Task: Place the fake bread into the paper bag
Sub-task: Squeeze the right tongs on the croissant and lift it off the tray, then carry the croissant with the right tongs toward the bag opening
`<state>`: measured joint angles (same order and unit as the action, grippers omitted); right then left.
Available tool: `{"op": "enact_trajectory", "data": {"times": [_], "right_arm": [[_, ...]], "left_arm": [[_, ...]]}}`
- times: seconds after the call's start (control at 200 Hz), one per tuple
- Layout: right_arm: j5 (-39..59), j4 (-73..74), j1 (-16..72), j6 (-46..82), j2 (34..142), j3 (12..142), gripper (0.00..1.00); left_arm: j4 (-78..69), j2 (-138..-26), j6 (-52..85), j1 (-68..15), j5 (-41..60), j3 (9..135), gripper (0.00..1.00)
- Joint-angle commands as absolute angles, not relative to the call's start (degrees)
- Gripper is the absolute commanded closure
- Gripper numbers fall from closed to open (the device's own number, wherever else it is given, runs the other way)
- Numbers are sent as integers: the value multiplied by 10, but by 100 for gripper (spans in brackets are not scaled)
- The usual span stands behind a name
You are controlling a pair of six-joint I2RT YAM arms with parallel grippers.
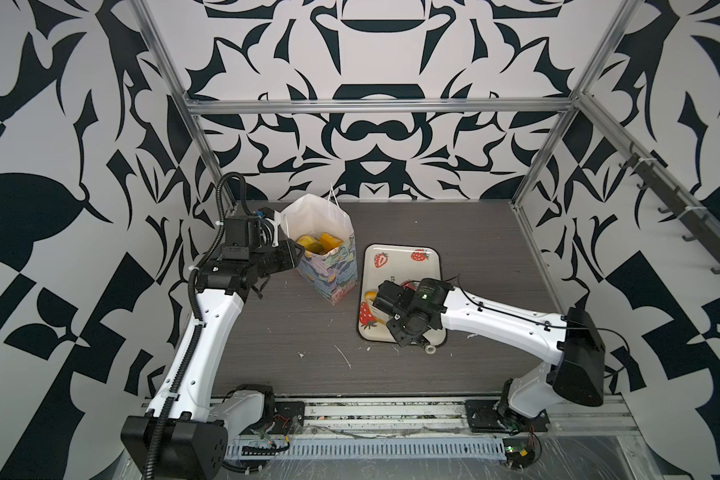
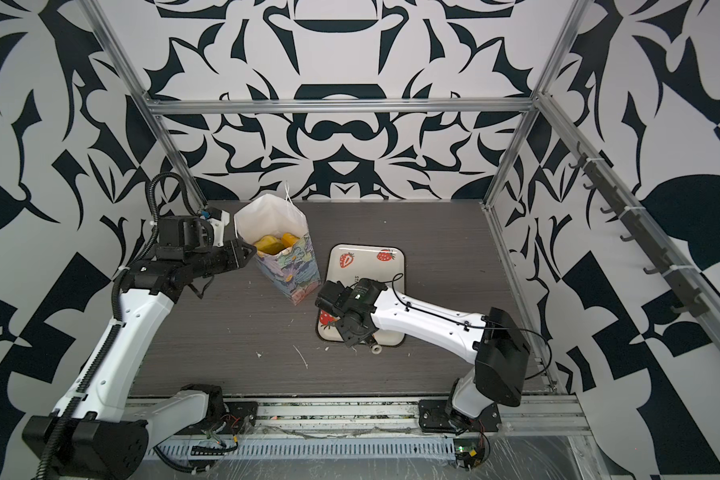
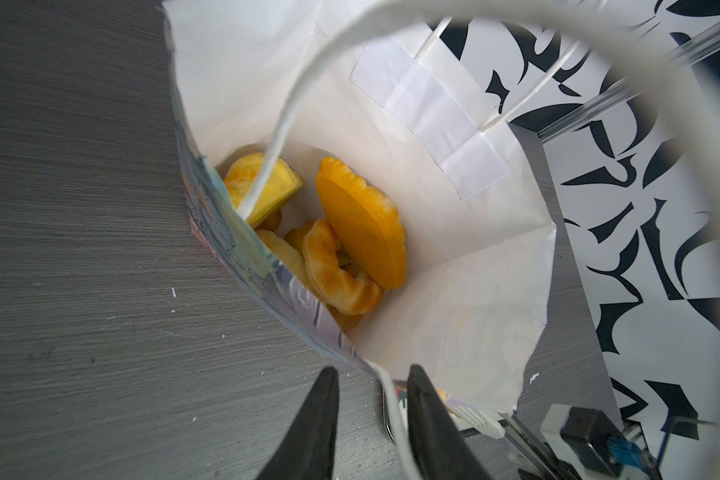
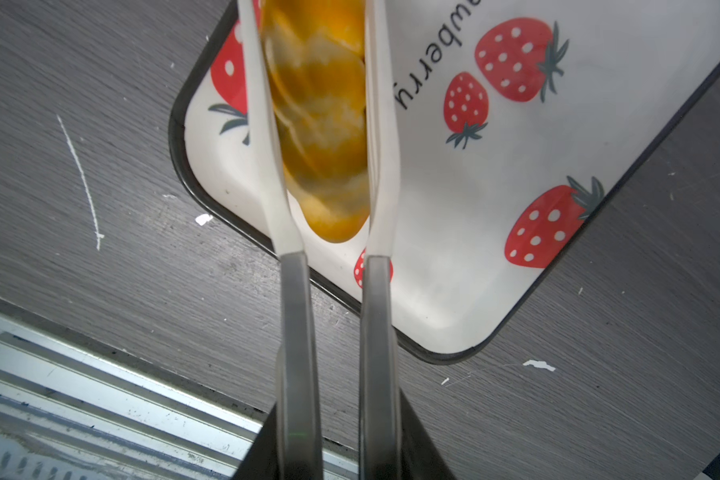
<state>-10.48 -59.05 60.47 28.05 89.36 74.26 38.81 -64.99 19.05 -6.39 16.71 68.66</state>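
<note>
The paper bag (image 1: 333, 274) (image 2: 292, 274) stands upright and open at the back left, white inside (image 3: 454, 270). Several pieces of fake bread (image 1: 321, 243) (image 2: 273, 244) (image 3: 358, 232) lie in it. My left gripper (image 1: 300, 251) (image 2: 252, 251) (image 3: 371, 399) is at the bag's left rim. Its jaws are slightly apart, with the bag's white cord handle (image 3: 395, 415) running between them. My right gripper (image 1: 404, 330) (image 4: 337, 399) is shut on tongs (image 4: 296, 299). The tongs' white blades clamp one fake bread (image 4: 321, 124) (image 1: 370, 296) over the tray's front left corner.
The cream strawberry tray (image 1: 404, 257) (image 2: 366, 266) (image 4: 454, 232) lies right of the bag on the dark wood table. White crumbs and a scratch (image 1: 344, 357) mark the table's front. A metal rail (image 1: 391, 409) runs along the front edge, and frame posts stand at the back corners.
</note>
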Motion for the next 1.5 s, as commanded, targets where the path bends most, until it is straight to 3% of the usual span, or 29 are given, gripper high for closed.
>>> {"op": "enact_trajectory", "data": {"times": [0.0,0.595,1.495], "right_arm": [[-137,-597,603,275,871,772,66],[-165,-620,582,249,853,833,66],[-240,-695,567,176,867,1044,66]], "left_arm": [[398,-646,189,-64,167,692,68],[399,-643,189,-64,167,693,68],[404,-642,186,-64,165,696,68]]}}
